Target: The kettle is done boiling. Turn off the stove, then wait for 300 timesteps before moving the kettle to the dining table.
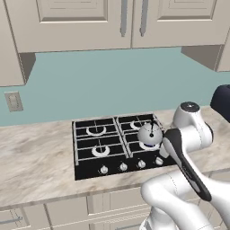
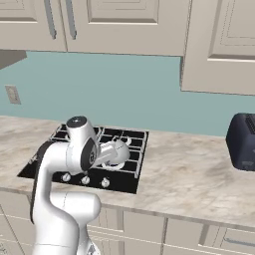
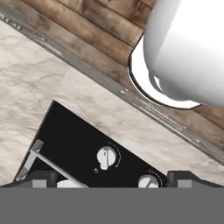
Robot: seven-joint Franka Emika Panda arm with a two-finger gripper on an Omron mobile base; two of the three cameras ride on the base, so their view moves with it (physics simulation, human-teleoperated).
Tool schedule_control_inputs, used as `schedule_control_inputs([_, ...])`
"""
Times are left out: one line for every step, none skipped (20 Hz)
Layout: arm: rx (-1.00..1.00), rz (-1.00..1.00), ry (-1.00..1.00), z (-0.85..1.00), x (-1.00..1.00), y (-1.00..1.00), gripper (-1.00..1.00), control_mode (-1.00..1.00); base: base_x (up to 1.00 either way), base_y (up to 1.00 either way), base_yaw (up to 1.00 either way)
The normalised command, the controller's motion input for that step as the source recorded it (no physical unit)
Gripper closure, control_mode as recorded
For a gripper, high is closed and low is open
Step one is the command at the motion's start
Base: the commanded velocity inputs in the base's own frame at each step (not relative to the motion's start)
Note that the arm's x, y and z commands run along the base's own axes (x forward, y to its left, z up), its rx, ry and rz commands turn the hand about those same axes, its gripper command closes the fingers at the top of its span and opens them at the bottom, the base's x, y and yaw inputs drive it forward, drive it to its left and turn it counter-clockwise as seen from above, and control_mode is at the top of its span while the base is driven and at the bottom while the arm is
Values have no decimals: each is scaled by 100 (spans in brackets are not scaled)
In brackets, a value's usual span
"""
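Note:
The silver-grey kettle stands upright on the front right burner of the black stove; in the right base view the kettle is partly behind my arm. Small silver knobs line the stove's front edge. In the hand view my gripper is open, hovering over a front corner of the stove, with one knob just ahead between the fingertips and another knob beside it. Nothing is between the fingers. The dining table is out of view.
A dark toaster stands on the marbled counter right of the stove. Wall cabinets hang above a pale blue backsplash. Beyond the counter's front edge the hand view shows wooden floor.

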Motion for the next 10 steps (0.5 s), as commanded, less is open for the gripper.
schedule_control_inputs([0, 0, 0, -24, 32, 0, -100, -100, 0, 0, 0])
schedule_control_inputs([0, 0, 0, -26, 28, 0, -100, -100, 0, 0, 0])
schedule_control_inputs([0, 0, 0, -26, 26, 0, -100, -100, 0, 0, 0])
schedule_control_inputs([0, 0, 0, -29, 22, 0, -100, -100, 0, 0, 0])
schedule_control_inputs([0, 0, 0, -30, 24, 0, -100, -100, 0, 0, 0])
schedule_control_inputs([0, 0, 0, -31, 24, 0, -100, -100, 0, 0, 0])
schedule_control_inputs([0, 0, 0, -28, 22, 0, -100, -100, 0, 0, 0])
schedule_control_inputs([0, 0, 0, -28, 20, 0, -100, -100, 0, 0, 0])
schedule_control_inputs([0, 0, 0, -27, 16, 0, -100, -100, 0, 0, 0])
schedule_control_inputs([0, 0, 0, -27, 15, 0, -100, -100, 0, 0, 0])
